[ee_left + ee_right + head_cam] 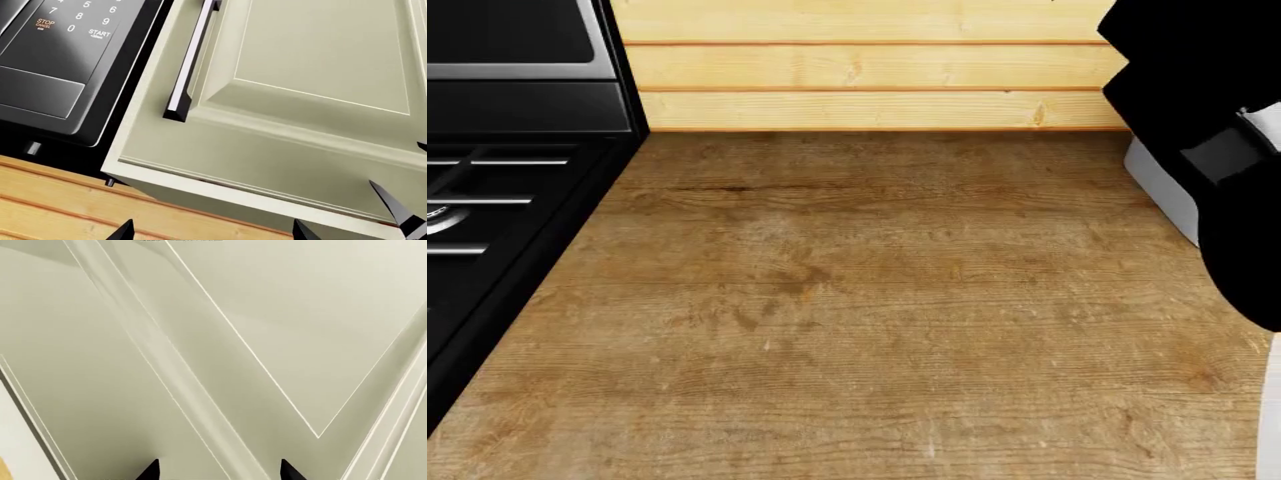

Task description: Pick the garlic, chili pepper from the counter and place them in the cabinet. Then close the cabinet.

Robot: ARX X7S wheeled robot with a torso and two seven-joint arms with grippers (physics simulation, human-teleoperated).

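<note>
The brown wood-grain counter (868,300) fills the head view; no garlic or chili pepper shows in any view. My left gripper (212,232) is open and empty, its black fingertips (123,231) just below the cream cabinet door (313,65) with its long dark-and-silver handle (190,60). My right gripper (220,471) is open and empty, its fingertips (152,471) close against a cream panelled cabinet door (267,315). The right arm (1214,150) shows as a black mass at the right of the head view. The cabinet's inside is hidden.
A black microwave (60,65) with a keypad hangs beside the cabinet. A black stove (494,200) borders the counter's left. A pale wood plank wall (868,65) runs behind. A grey-white appliance (1161,190) sits at the right, partly behind my arm.
</note>
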